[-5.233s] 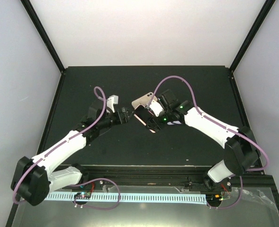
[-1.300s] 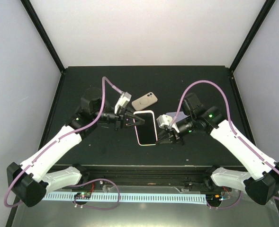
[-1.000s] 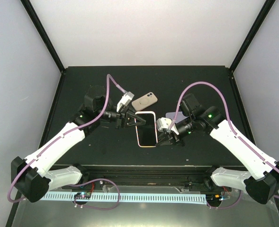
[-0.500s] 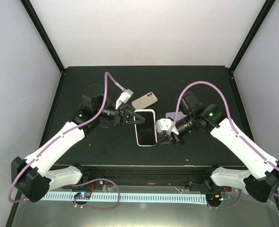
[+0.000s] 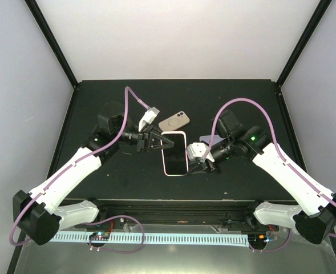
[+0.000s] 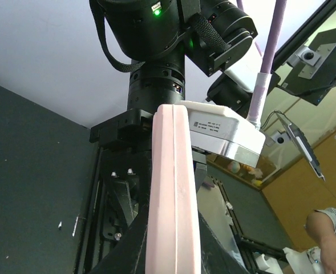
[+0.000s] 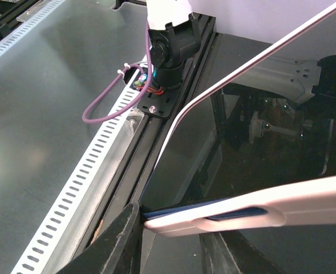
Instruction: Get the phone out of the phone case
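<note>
Room for moving is widest at the top of the overhead view, where the matte black table (image 5: pixel 230 100) runs from the arms to its back edge, and again in the strip below the phone (image 5: pixel 175 149). To either side your own arms box it in. The phone sits at the centre of that view, screen up. It is glossy black glass in a smooth pink case (image 6: pixel 172 188) with rounded corners. Your left gripper (image 5: pixel 156 141) is clamped on the upper left long edge. Your right gripper (image 5: pixel 196 165) meets the lower right edge. Its wrist view shows the pink rim lying between the fingers (image 7: pixel 121 242), but you cannot tell whether they pinch it. A beige rounded slab (image 5: pixel 174 121) lies flat just above the phone's top end. Pale walls and black corner posts (image 5: pixel 53 43) close in the cell.
</note>
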Tool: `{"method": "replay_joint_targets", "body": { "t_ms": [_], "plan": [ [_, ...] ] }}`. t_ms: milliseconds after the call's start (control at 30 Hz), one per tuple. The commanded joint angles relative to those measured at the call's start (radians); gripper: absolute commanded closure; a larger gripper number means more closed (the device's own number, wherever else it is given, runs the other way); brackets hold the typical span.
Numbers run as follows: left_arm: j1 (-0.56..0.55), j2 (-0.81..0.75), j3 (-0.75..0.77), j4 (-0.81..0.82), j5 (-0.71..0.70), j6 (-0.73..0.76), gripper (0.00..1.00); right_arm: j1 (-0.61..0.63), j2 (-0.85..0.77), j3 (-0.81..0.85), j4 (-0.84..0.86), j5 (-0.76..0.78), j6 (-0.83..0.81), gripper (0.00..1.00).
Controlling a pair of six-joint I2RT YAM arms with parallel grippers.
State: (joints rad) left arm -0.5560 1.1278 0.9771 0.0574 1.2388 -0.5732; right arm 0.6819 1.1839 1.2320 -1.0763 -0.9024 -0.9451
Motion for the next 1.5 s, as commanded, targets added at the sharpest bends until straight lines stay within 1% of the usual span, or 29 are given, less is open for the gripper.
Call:
{"method": "replay_joint_targets", "body": {
  "t_ms": [0,200,367,500,667,933,1267,1400,1467],
  "plan": [
    [-0.043,-0.066,0.030,0.051,0.141,-0.114,0.98,-0.032,0.056,0.010,0.135,0.129,-0.054,0.71],
    [-0.051,-0.077,0.018,0.039,0.151,-0.098,0.98,-0.039,0.070,0.035,0.107,0.137,-0.099,0.70],
    [-0.059,-0.077,0.022,0.030,0.164,-0.089,0.98,-0.038,0.096,0.071,0.023,0.152,-0.195,0.68],
    [-0.060,-0.080,0.026,0.019,0.168,-0.079,0.98,-0.038,0.095,0.076,0.018,0.193,-0.209,0.66],
    [-0.060,-0.082,0.025,0.000,0.169,-0.064,0.98,-0.038,0.081,0.073,0.025,0.189,-0.202,0.64],
    [-0.062,-0.075,0.028,-0.002,0.174,-0.060,0.99,-0.037,0.067,0.073,-0.007,0.208,-0.238,0.55],
    [-0.066,-0.064,0.037,-0.006,0.186,-0.060,0.98,-0.034,0.047,0.089,-0.045,0.220,-0.265,0.57],
    [-0.068,-0.055,0.041,-0.007,0.187,-0.052,0.98,-0.035,0.039,0.098,-0.009,0.225,-0.202,0.61],
    [-0.067,-0.053,0.041,-0.007,0.186,-0.046,0.99,-0.038,0.036,0.095,-0.005,0.183,-0.173,0.61]
  ]
}}
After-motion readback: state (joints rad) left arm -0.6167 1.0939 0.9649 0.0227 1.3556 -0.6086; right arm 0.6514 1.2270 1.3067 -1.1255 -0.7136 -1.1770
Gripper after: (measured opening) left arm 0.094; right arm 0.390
